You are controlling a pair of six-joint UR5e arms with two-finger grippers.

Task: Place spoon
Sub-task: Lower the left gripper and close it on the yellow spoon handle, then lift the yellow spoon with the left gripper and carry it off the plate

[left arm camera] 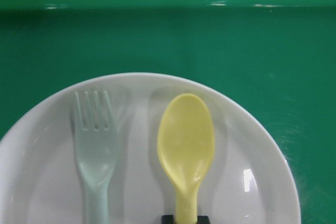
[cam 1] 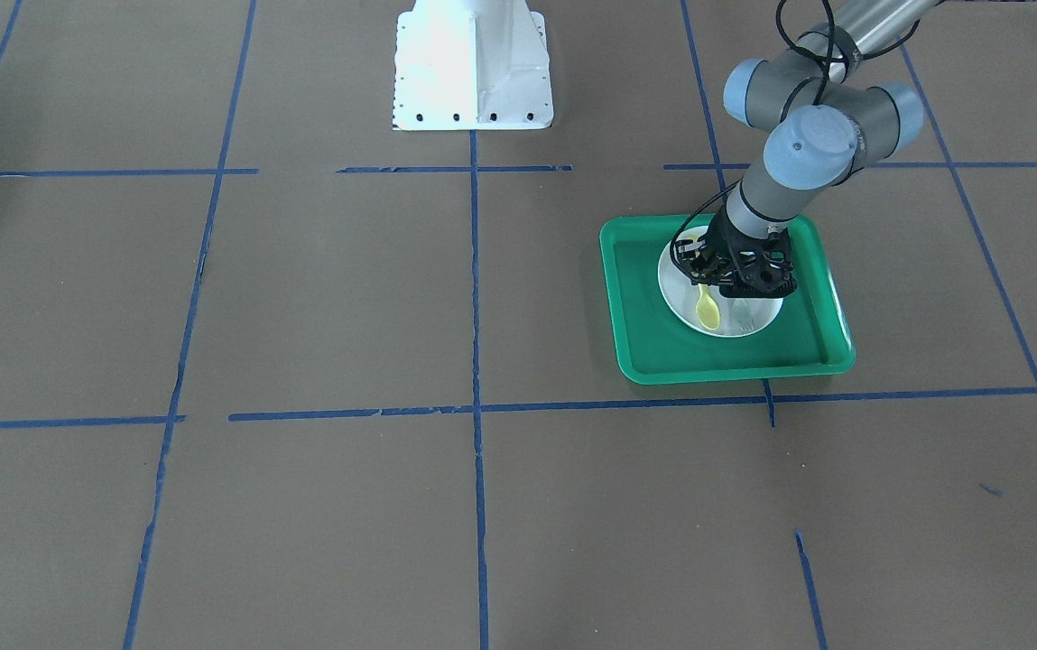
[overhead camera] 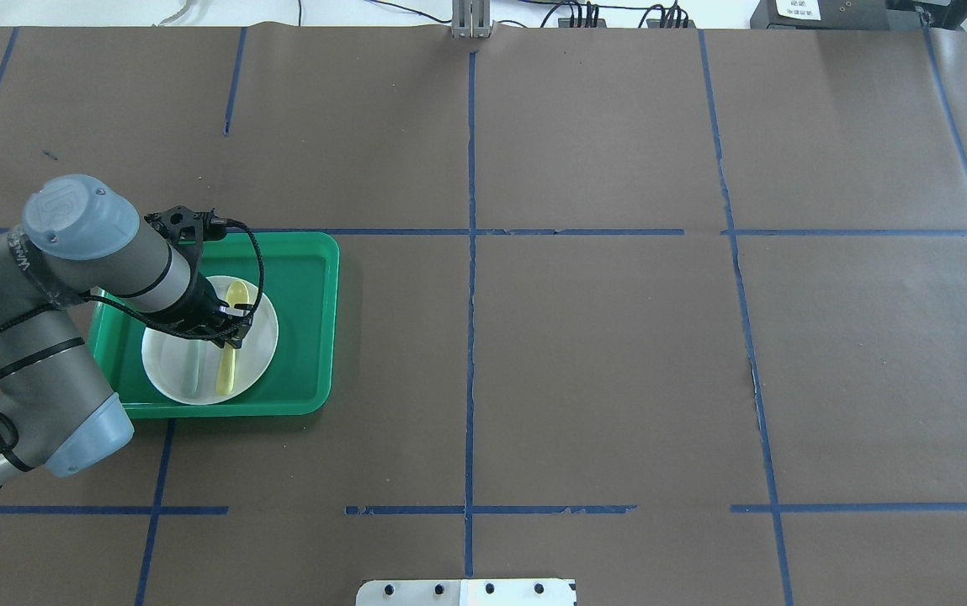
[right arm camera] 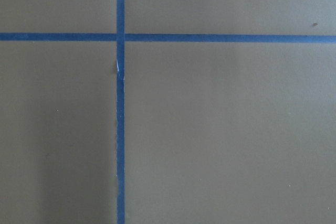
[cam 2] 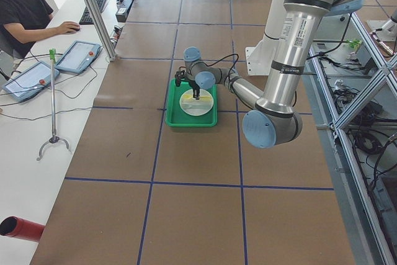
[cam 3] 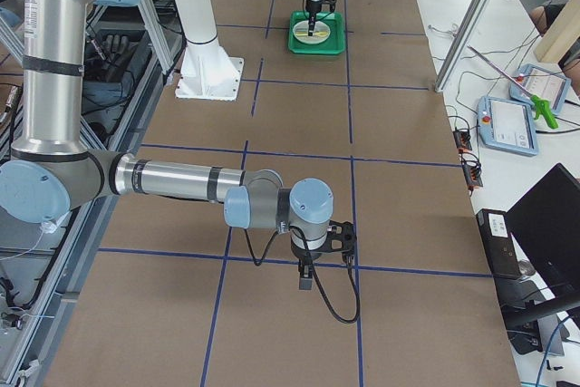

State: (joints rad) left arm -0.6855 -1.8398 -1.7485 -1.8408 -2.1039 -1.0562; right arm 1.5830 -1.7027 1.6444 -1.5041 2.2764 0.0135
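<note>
Now left pincer [overhead camera: 229, 335] grips the spoon [left arm camera: 186, 145] on the plate [left arm camera: 252, 145] — right pincer [cam 3: 306, 278] open or shut unclear.

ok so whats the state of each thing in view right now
spoon: lying flat on the plate, handle in the left pincer
fork: lying flat on the plate beside the spoon, not touching
plate: lying flat in the tray
tray: flat on the table
left pincer: shut on the spoon's handle
right pincer: hanging over the table, open or shut unclear
</note>
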